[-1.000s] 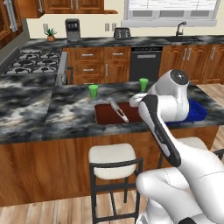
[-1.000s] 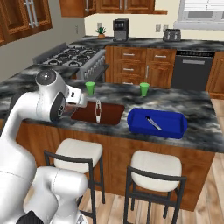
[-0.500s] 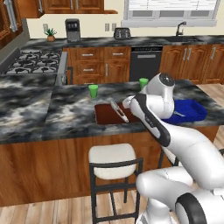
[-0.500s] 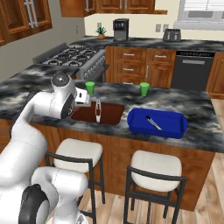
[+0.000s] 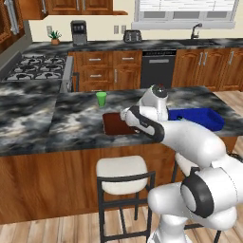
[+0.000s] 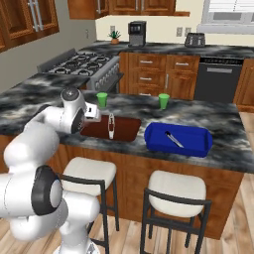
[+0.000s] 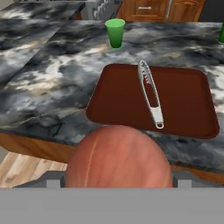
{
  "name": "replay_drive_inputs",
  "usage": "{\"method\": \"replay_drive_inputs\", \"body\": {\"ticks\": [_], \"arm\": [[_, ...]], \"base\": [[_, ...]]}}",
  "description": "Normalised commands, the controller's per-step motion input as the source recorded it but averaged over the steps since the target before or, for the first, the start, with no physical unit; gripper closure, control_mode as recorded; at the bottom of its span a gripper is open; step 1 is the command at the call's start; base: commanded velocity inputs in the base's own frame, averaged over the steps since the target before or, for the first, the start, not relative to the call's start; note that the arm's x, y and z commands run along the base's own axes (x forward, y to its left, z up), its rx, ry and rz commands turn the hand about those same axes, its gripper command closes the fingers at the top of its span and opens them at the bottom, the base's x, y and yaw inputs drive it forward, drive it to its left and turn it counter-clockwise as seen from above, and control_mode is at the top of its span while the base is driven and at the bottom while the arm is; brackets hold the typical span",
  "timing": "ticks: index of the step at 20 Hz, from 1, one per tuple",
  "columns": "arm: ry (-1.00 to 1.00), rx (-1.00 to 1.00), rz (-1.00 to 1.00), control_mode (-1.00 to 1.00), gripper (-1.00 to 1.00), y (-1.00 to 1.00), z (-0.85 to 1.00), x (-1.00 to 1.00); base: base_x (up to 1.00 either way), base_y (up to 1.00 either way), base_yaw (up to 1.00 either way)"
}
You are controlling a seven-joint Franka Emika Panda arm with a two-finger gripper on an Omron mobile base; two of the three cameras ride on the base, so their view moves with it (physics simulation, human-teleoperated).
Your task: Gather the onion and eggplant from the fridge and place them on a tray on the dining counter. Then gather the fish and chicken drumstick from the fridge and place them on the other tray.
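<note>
Holding the onion (image 7: 118, 156) across its widest part, the gripper (image 7: 118, 186) has its jaws spread nearly as far as they go, and in the hand view the round, reddish-brown bulb sits right at the bottom, just short of the near edge of the counter (image 7: 48, 83). An onion like this should be firm and fairly light, but its papery skin is smooth and the shape is round, so it could roll or squirt out if squeezed off-centre; a grip across the middle, as here, looks like the safest hold. Going from left to right in the hand view: bare marbled counter, a green cup (image 7: 115, 32) at the far side, then the brown tray (image 7: 118, 103) with metal tongs (image 7: 150, 94) lying along it, tip toward the far side. In the right base view the blue tray (image 6: 177, 139) lies just right of the brown one, with a second green cup (image 6: 163, 101) beyond. The arm (image 5: 156, 128) reaches forward and left over the counter's near edge, its wrist turned toward the brown tray. The onion probably needs carrying a little farther and lowering onto the bare left part of that tray, clear of the tongs.
</note>
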Motion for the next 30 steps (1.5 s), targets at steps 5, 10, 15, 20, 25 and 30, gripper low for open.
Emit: {"method": "replay_drive_inputs", "body": {"ticks": [5,10,15,20,25,30], "arm": [[0.01,-0.01,0.03,-1.0,1.0,0.02,-0.39,0.62],[0.0,-0.02,0.04,-1.0,1.0,0.02,-0.42,0.57],[0.01,-0.05,0.02,-1.0,1.0,0.12,-0.45,0.53],[0.01,-0.06,0.01,-1.0,1.0,0.15,-0.44,0.51],[0.0,-0.05,0.01,-1.0,1.0,0.14,-0.37,0.39],[0.0,-0.05,0.0,-1.0,1.0,0.13,-0.34,0.37]], "base": [[0.0,0.0,0.0],[0.0,0.0,0.0],[0.0,0.0,0.0],[0.0,0.0,0.0],[0.0,0.0,0.0],[0.0,0.0,0.0]]}}
